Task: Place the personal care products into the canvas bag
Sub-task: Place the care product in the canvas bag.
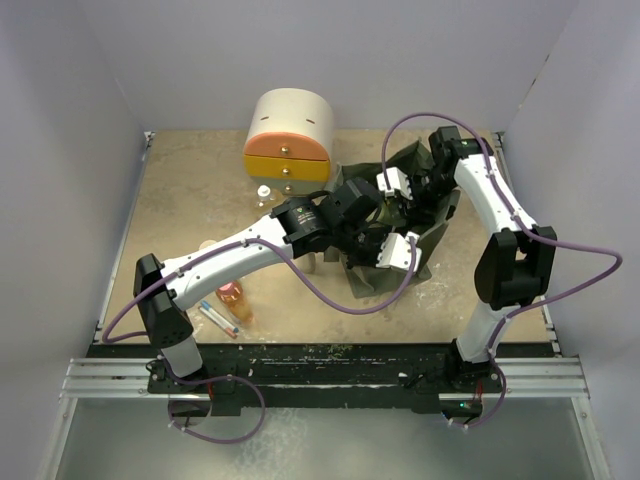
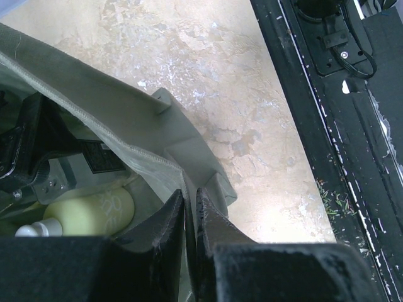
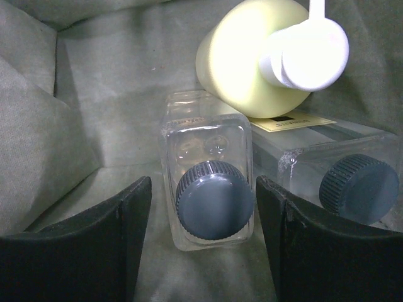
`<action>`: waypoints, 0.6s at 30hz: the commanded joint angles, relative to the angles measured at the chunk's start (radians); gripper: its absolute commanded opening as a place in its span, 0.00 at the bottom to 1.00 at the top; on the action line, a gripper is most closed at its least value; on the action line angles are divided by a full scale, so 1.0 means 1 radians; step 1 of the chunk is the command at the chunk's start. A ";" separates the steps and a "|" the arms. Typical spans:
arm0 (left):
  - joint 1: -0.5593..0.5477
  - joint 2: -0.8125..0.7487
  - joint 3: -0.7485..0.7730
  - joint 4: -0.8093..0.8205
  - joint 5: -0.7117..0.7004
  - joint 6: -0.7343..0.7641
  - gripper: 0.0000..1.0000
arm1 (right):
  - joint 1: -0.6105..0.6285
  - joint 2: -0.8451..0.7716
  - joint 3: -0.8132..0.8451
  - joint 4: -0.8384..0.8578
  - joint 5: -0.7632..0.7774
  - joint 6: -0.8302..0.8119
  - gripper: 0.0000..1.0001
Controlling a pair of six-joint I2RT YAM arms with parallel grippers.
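Olive canvas bag sat mid-worktop, holding two clear bottles and the pale pump bottle. If the left fingers, nearly closed and pinching its rim, slipped, the mouth could sag onto the right fingers, which were spread wide astride one clear bottle and seemingly not touching it.

Place: a robot test cell in a lab, not a home.
Enclosure: plain pale panels stood on three sides of the table.
Mounting: a black plate and an aluminium rail ran along the table's near edge, carrying the left arm and the right arm.
Cabling: purple cables looped above the table.
Surface: the table top was mottled beige and scuffed.
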 commanded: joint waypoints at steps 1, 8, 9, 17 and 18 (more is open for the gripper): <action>0.001 0.005 0.017 -0.040 0.019 0.012 0.15 | -0.013 0.009 0.060 0.097 0.023 -0.024 0.71; 0.001 0.005 0.016 -0.042 0.014 0.009 0.15 | -0.013 0.000 0.097 0.049 -0.002 -0.026 0.70; 0.001 0.004 0.017 -0.041 0.014 0.009 0.15 | -0.012 -0.002 0.103 0.042 -0.008 -0.029 0.70; 0.002 0.003 0.016 -0.042 0.003 0.007 0.15 | -0.013 -0.029 0.128 0.006 -0.028 -0.027 0.70; 0.001 0.003 0.016 -0.040 0.003 0.006 0.15 | -0.013 -0.033 0.131 0.003 -0.027 -0.026 0.70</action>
